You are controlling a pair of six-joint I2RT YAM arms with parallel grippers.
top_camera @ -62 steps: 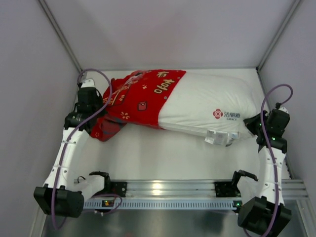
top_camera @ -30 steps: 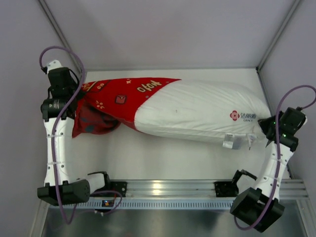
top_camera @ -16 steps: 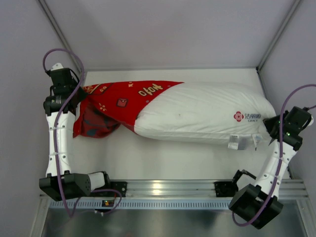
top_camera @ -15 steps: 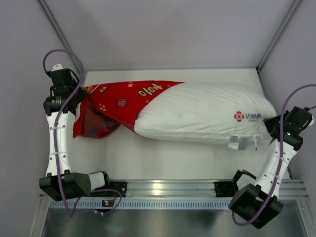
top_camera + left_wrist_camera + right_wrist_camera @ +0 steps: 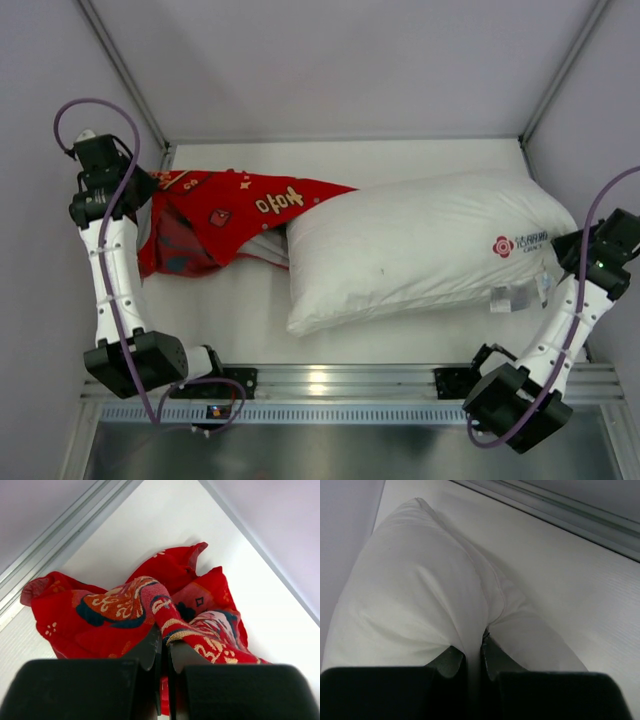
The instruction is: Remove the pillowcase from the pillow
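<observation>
The red printed pillowcase (image 5: 225, 215) lies crumpled at the left of the table. It covers only the far left corner of the white pillow (image 5: 420, 250), which lies nearly bare across the middle and right, logo near its right end. My left gripper (image 5: 135, 195) is shut on a fold of the pillowcase (image 5: 165, 615), held at the far left. My right gripper (image 5: 570, 250) is shut on the pillow's right edge (image 5: 445, 595), pinching white fabric between its fingers (image 5: 495, 657).
Grey walls close in the table on the left, back and right. A metal rail (image 5: 330, 385) with both arm bases runs along the near edge. A sewn label (image 5: 503, 298) hangs at the pillow's near right edge.
The left gripper pulled the pillowcase further left and the right gripper pulled the pillow right. The cover slid off most of the pillow, whose left end swung toward the near edge.
</observation>
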